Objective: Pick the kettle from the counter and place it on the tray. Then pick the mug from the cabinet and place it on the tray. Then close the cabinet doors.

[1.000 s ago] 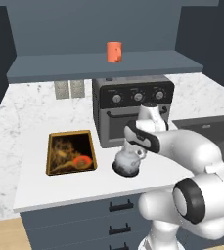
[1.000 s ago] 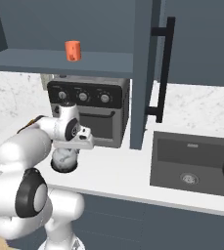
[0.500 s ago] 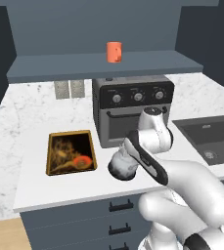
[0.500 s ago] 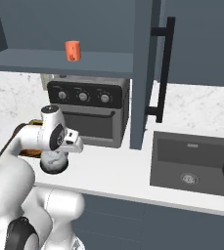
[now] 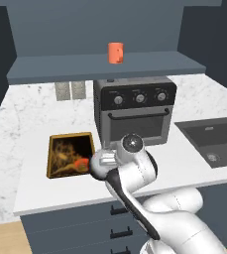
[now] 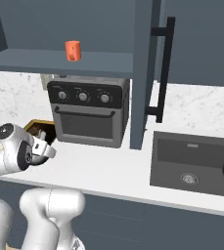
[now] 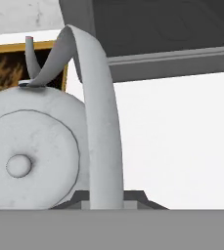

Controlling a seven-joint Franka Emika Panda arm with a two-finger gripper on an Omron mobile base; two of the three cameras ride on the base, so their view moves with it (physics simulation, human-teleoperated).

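As the arm swung left since a second ago, the hand [image 5: 99, 166], pinching the kettle [image 7: 33, 156] handle, reached the tray [image 5: 53, 171] edge; carry it over the tray and lower it next.

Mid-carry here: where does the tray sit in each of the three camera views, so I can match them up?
Left base view: tray lies left of centre on the counter, just left of the oven.
Right base view: one tray corner peeks out at the left edge, behind the arm, left of the oven.
Hand view: tray rim at upper left, behind the kettle.
Shared landmark: the oven.
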